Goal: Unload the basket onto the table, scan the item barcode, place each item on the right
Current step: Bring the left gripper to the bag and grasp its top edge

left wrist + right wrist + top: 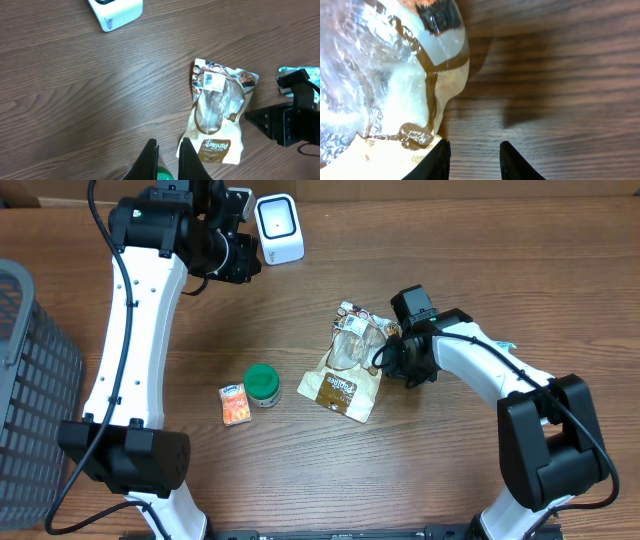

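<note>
A cream and brown snack bag with a clear window lies flat mid-table; a white barcode sticker shows near its top edge. The white scanner stands at the back. My right gripper is low at the bag's right edge. In the right wrist view it is open over bare wood, its left finger at the rim of the bag. My left gripper hangs high beside the scanner; in the left wrist view it is shut and empty.
A green-lidded jar and a small orange box sit left of the bag. A grey basket fills the left edge. A teal packet lies partly under the right arm.
</note>
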